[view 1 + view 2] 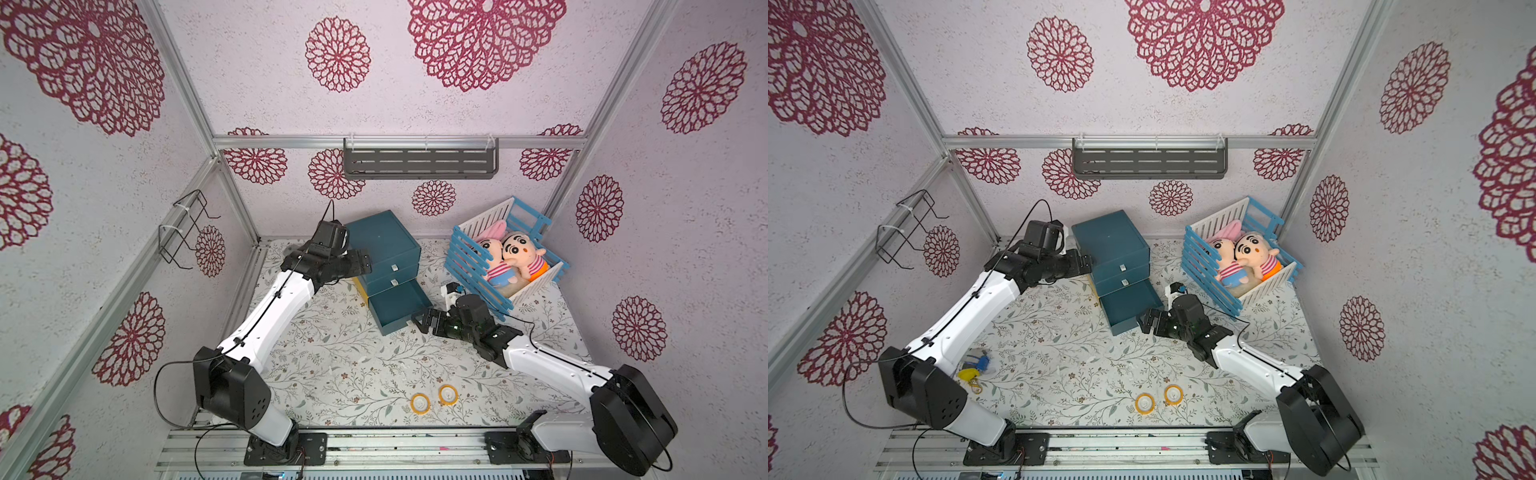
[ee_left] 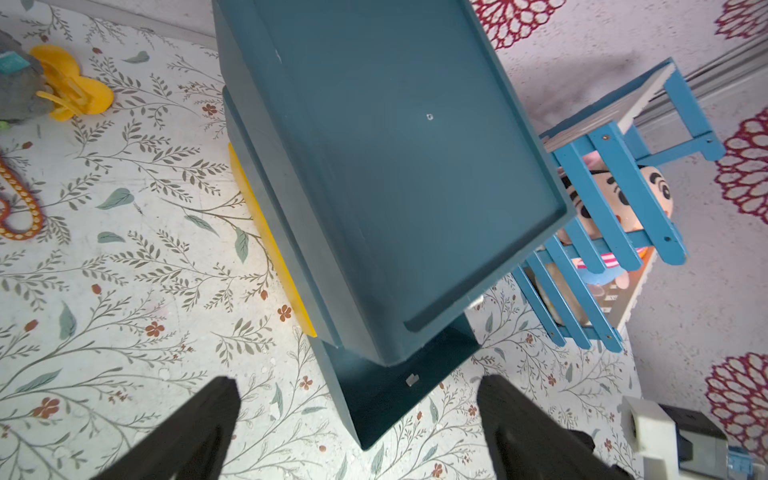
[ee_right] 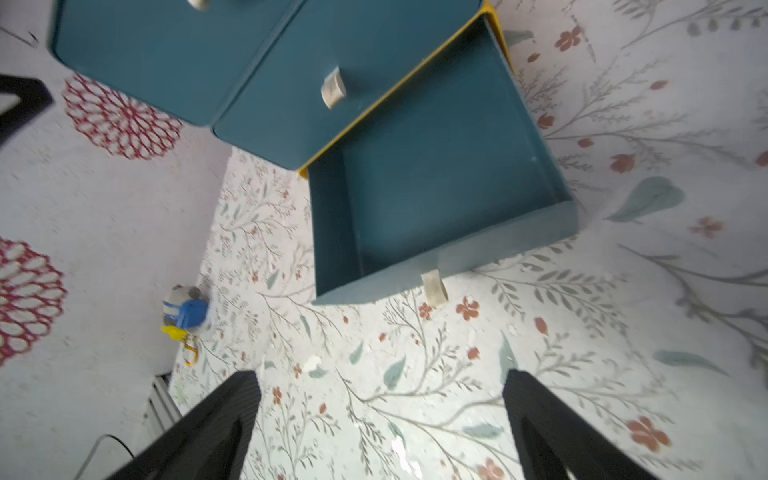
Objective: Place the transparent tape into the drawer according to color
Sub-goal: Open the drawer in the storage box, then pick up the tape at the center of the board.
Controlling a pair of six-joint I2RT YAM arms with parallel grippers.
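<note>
Yellow-orange flat tape rolls [image 1: 420, 404] sit well in front of open left claw [image 1: 365, 262] and right claw [image 1: 419, 322]; probably light, rigid, so pinch across ring.

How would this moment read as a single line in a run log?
bottom drawer: open, nothing seen inside | yellow tape rolls: two, on table | left gripper: open, empty, beside cabinet | right gripper: open, empty, at drawer front

The left arm [image 1: 270, 320] and the right arm [image 1: 548, 365] have smooth white shells with small dark screws, and boxy black joint housings [image 1: 232, 390], one with a few round holes. A thin black cable [image 1: 264, 309] is clipped along each arm. The fingers [image 2: 199, 428] are matte black wedges. On the right wrist a small green spot [image 1: 456, 328] shows, maybe a lamp.
</note>
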